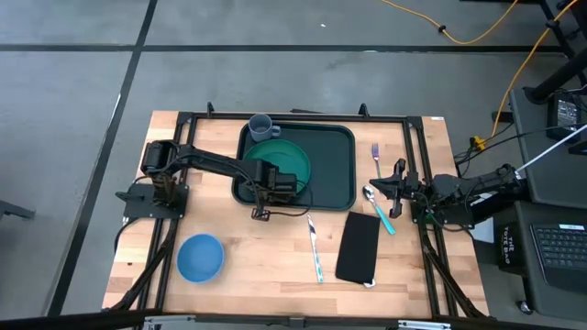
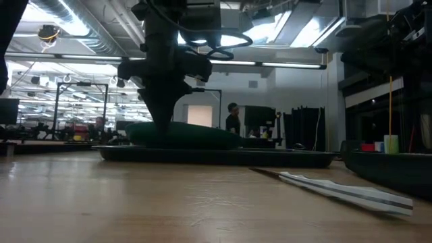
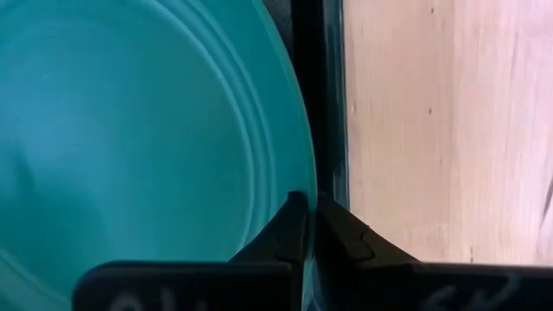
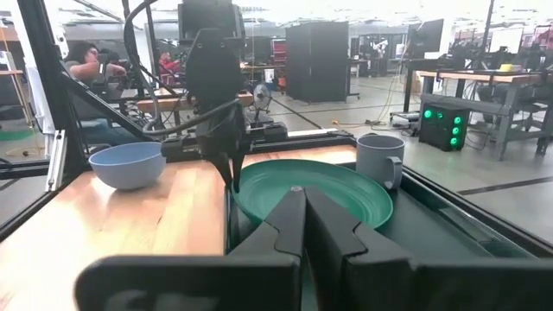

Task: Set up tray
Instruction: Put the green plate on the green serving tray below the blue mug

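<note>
Two tools noted. Left tool (image 1: 267, 194): fingers pressed together, tips down at near rim of tray (image 1: 341, 176), beside green plate (image 1: 286, 157). Right tool (image 1: 385, 187): pressed together, empty, hovering at desk (image 1: 248, 261) right edge near fork (image 1: 376, 159) and spoon (image 1: 379, 209). Tray at desk's far centre, carrying plate and grey mug (image 1: 260, 126). Blue bowl (image 1: 200, 257), knife (image 1: 314, 248), black napkin (image 1: 359, 246) on desk, outside tray.

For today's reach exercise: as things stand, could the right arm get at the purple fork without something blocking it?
Probably yes. The purple fork lies on bare table just beside the right gripper, outside the tray, with nothing between them.
</note>
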`<state>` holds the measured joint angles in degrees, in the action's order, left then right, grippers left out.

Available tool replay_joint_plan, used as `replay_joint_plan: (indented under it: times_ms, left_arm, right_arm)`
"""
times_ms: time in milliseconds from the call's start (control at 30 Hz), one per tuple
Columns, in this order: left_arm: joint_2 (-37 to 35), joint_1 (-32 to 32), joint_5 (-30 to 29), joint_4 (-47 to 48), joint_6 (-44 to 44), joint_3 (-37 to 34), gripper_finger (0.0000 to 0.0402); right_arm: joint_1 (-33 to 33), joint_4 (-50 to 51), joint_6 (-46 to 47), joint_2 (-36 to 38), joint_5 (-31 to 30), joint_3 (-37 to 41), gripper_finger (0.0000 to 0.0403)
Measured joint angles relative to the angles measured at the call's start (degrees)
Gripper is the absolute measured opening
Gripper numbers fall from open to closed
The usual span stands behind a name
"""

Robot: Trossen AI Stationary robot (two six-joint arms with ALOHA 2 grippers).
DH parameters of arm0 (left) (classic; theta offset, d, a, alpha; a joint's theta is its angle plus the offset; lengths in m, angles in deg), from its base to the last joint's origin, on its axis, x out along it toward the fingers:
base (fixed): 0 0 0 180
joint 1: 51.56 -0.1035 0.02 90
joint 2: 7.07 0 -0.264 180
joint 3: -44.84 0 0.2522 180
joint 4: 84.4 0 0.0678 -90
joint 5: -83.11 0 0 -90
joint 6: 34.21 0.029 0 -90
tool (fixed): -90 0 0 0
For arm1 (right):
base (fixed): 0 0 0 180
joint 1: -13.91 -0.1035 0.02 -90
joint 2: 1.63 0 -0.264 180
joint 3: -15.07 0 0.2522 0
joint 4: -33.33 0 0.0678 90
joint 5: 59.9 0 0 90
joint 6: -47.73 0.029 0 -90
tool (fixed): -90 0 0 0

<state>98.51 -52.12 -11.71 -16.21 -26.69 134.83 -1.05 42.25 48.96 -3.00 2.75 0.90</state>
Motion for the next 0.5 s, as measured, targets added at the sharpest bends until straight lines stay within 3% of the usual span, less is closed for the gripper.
replay_joint_plan:
  times_ms: [500]
  left_arm:
    - [0.0, 0.5, 0.3, 0.2, -0.9, 0.0, 0.0068]
  right_arm:
    - [0.0, 0.0, 1.5, 0.0, 0.0, 0.0, 0.0010]
